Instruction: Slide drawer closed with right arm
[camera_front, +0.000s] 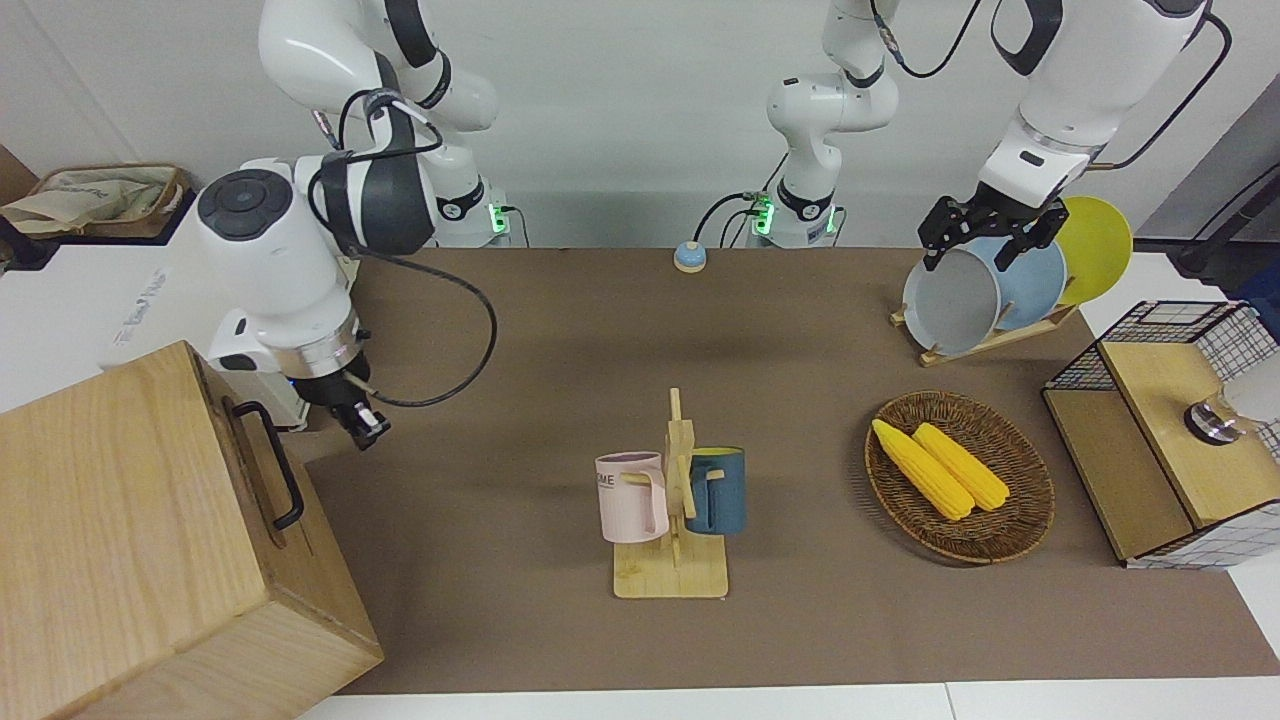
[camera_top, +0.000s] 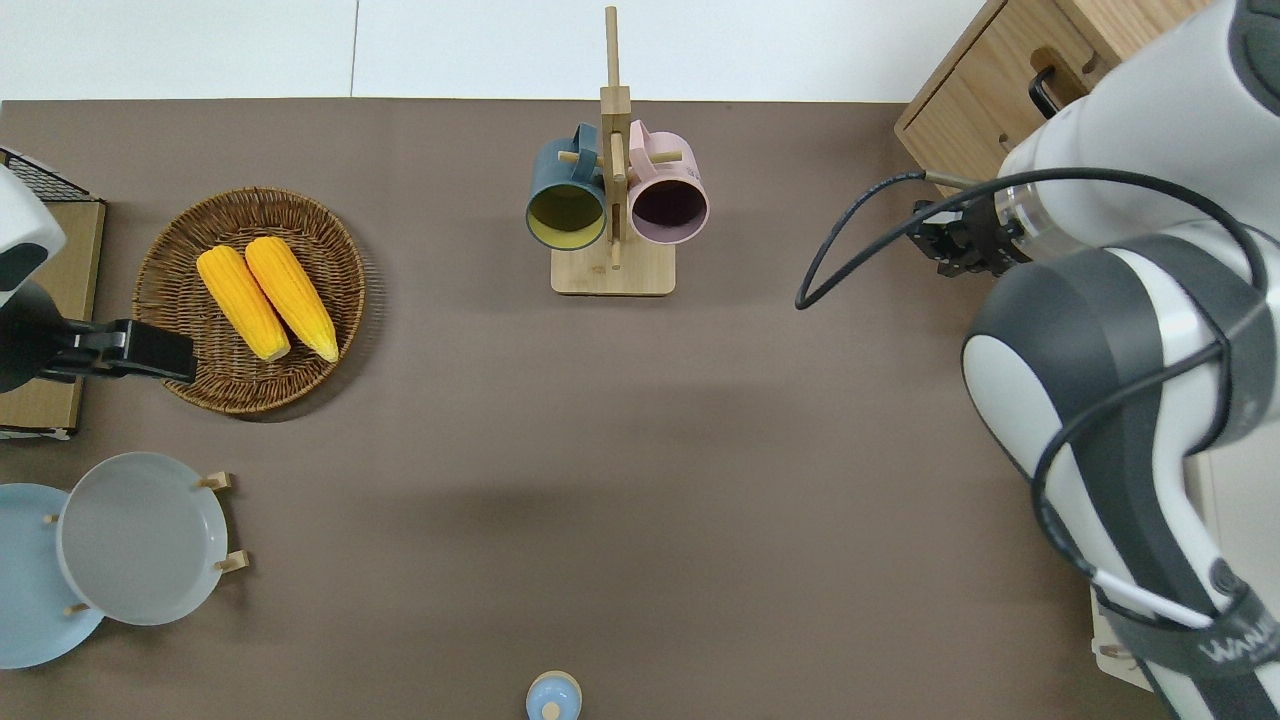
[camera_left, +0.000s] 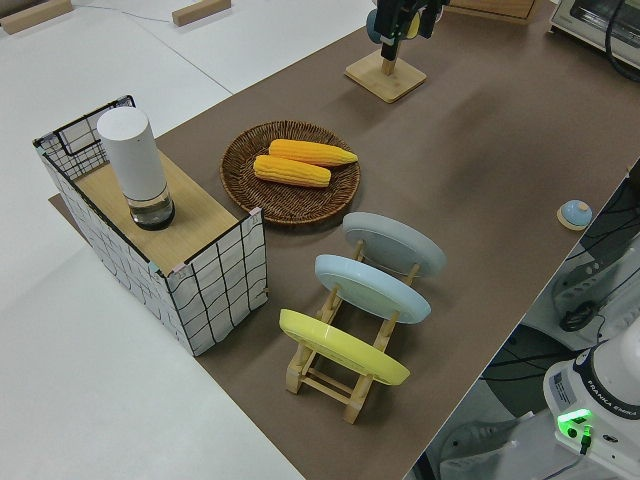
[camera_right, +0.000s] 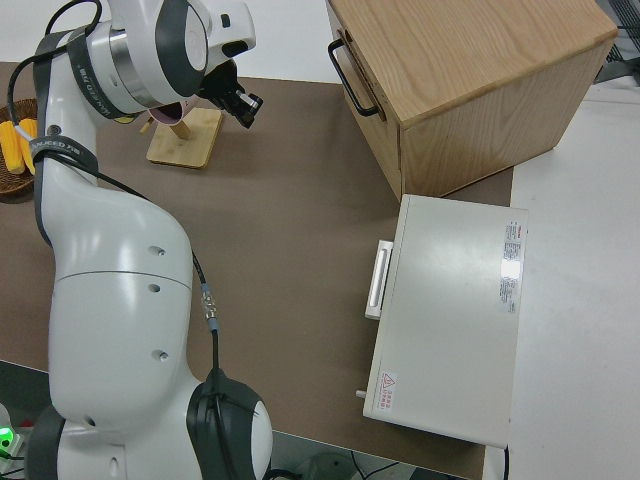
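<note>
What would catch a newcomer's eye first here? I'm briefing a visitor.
Probably the right arm, bulking large at its end of the table, its gripper over bare tabletop beside the wooden box, whose drawer sits flush. Next, two yellow corn cobs in a wicker basket toward the left arm's end.

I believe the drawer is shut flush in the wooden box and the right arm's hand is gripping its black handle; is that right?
Not quite. The drawer is shut flush in the wooden box, but the right arm's hand is off the black handle, apart from it over bare table, as the right side view shows.
</note>
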